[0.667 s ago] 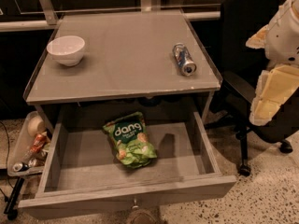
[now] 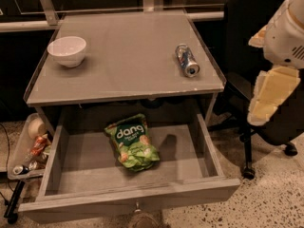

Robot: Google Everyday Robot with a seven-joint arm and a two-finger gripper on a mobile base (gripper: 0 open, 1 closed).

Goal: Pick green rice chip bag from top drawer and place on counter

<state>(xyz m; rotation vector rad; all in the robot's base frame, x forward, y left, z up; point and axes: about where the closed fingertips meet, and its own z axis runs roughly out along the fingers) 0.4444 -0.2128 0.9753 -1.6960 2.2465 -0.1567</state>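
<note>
Green rice chip bag [image 2: 132, 141], where is it found?
Flat on the floor of the open top drawer [image 2: 128, 201], left of middle; long axis runs front to back, slightly slanted, lettering toward the back.
And the gripper [image 2: 267, 98]?
Held high, out past the drawer's right side; the bag lies down and to the left. Its jaws are open.
Room?
Bare drawer floor all round the bag. The counter [image 2: 128, 56] edge is clear of its back end. Bowl [image 2: 67, 51] left, can [image 2: 187, 60] right, middle unoccupied.
</note>
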